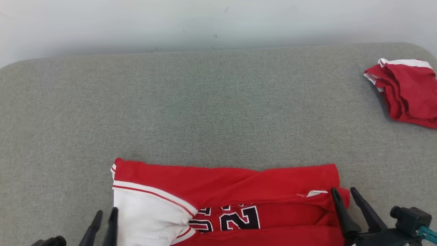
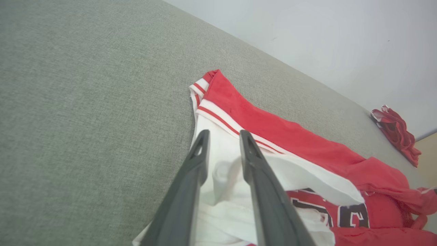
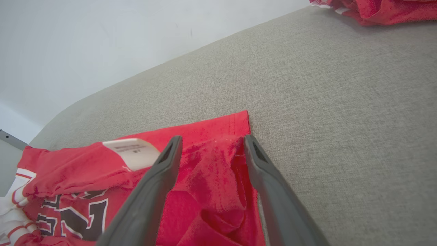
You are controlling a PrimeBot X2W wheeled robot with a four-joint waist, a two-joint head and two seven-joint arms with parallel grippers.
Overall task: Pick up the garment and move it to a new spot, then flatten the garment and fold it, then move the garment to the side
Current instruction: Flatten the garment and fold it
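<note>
Mid-fold, I'd judge: the left end effector (image 1: pixel 107 210) and right end effector (image 1: pixel 343 189) hang open over the red-and-white numbered fabric jersey (image 1: pixel 239 181); next, grip its edges.

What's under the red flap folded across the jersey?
Below the red flap, the jersey shows black numbers and a white panel; the numbers' tops and the layers beneath are covered.

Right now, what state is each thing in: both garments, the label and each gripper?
Jersey: lying on the grey surface, partly folded, wrinkled, not held.
Label: exposed, facing up.
Second red garment: crumpled, at the far right.
Left gripper: open, at the jersey's white sleeve.
Right gripper: open, at the jersey's right edge.
</note>
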